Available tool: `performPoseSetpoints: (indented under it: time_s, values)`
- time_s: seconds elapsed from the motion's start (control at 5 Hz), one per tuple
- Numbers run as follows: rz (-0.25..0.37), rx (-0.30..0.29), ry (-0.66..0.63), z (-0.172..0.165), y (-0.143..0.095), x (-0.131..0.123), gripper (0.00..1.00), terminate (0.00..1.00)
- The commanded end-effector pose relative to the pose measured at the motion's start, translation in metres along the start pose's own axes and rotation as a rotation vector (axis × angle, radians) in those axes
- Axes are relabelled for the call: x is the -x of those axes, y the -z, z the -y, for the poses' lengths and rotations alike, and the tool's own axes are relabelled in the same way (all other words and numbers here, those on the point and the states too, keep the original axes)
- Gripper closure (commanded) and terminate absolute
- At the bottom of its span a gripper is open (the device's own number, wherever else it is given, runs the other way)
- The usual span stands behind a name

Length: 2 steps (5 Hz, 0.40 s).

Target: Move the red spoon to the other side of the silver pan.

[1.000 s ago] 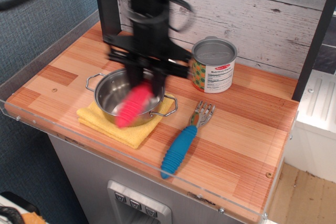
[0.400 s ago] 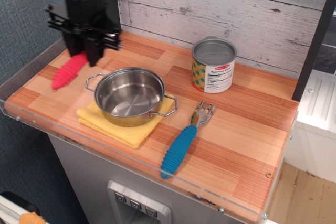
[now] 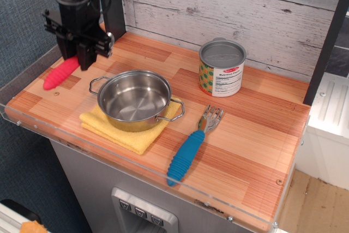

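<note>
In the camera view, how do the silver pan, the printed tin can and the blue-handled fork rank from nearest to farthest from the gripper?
Measured from the gripper, at the table's far left:
1. The silver pan, just to its right, on the yellow cloth.
2. The printed tin can, farther right, by the back wall.
3. The blue-handled fork, right and toward the front edge.

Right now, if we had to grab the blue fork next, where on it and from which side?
Grip the blue fork across the middle of its thick ribbed blue handle, coming straight down from above. It lies flat on the wooden counter, angled with its metal tines toward the tin can, so close across the handle's width. The ribs should resist slipping.
</note>
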State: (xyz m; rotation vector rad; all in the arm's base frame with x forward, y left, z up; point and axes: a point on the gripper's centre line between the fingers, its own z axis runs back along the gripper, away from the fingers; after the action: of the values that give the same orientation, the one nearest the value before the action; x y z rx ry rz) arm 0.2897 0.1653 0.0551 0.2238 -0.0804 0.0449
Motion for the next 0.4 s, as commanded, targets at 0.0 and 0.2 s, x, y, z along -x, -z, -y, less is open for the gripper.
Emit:
performPoseSetpoints:
  time_s: [0.0, 0.2]
  values:
    - [0.040, 0.019, -0.001, -0.0225, 0.0111, -0.0017, 1.00, 0.00]
    - [0.056, 0.035, 0.000, -0.0239, 0.0163, 0.0007, 1.00, 0.00]
